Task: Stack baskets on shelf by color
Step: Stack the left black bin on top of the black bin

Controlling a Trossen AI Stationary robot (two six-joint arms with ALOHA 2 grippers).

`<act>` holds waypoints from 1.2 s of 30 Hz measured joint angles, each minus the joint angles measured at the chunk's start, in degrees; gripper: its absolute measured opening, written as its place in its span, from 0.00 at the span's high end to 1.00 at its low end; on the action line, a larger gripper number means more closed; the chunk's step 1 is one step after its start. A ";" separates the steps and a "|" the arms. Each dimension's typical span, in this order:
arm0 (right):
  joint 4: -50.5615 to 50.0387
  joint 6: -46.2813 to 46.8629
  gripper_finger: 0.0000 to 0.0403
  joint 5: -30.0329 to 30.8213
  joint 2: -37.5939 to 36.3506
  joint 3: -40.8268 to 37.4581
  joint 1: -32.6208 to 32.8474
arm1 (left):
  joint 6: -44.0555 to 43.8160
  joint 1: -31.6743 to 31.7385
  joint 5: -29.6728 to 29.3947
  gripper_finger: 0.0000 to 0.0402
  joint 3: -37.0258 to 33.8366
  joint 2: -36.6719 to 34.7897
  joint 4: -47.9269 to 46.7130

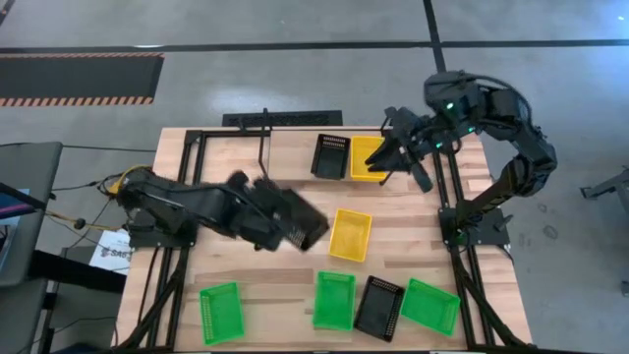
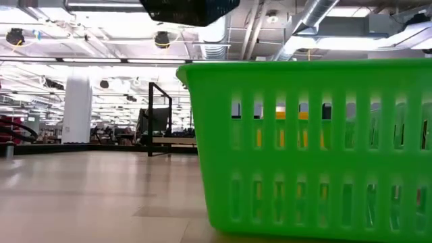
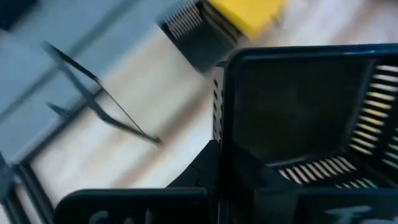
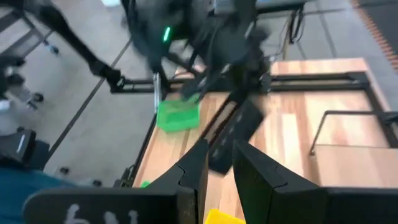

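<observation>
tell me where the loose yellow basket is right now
In the high view the loose yellow basket lies flat near the table's middle, just right of the left gripper and its black basket, above the front row's middle green basket.

Polished grey concrete floor [image 1: 295, 79] around a light wood desk [image 1: 413, 246], crossed by dark seam lines. Black mat with orange-striped edge [image 1: 79, 79] at one side. Beyond, a wide hall: white column [image 2: 76, 108], rows of ceiling strip lights [image 2: 88, 61], exposed silver ducts [image 2: 317, 20] overhead.
</observation>
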 joint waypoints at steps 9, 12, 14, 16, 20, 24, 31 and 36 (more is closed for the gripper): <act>0.10 -1.31 0.76 10.16 5.87 -1.80 4.54 | 4.54 5.81 0.27 1.00 -0.08 -3.67 -0.07; -0.22 -2.65 0.76 15.83 9.49 -1.78 5.50 | 7.04 7.44 2.98 1.00 -0.06 -3.01 -0.09; -0.96 -4.05 0.76 20.19 12.39 -1.72 6.02 | 8.60 8.26 4.11 1.00 -0.59 -2.80 0.37; -3.02 -4.59 0.76 25.02 15.26 -1.76 6.16 | 9.64 8.90 4.77 1.00 -1.41 -2.90 1.56; -5.92 -4.83 0.76 30.30 20.85 -1.78 6.10 | 10.18 9.64 7.20 1.00 -2.12 -2.85 -0.25; -4.85 -5.49 0.76 30.60 24.06 -1.78 6.39 | 12.61 10.16 7.71 1.00 -2.52 -2.91 -0.04; -3.00 -5.44 0.76 30.58 24.64 -0.98 7.36 | 16.26 12.91 7.88 1.00 -2.52 -2.93 0.29; -7.55 -7.41 0.76 33.14 21.78 3.64 7.98 | 17.59 15.84 8.20 1.00 -2.52 -2.91 0.71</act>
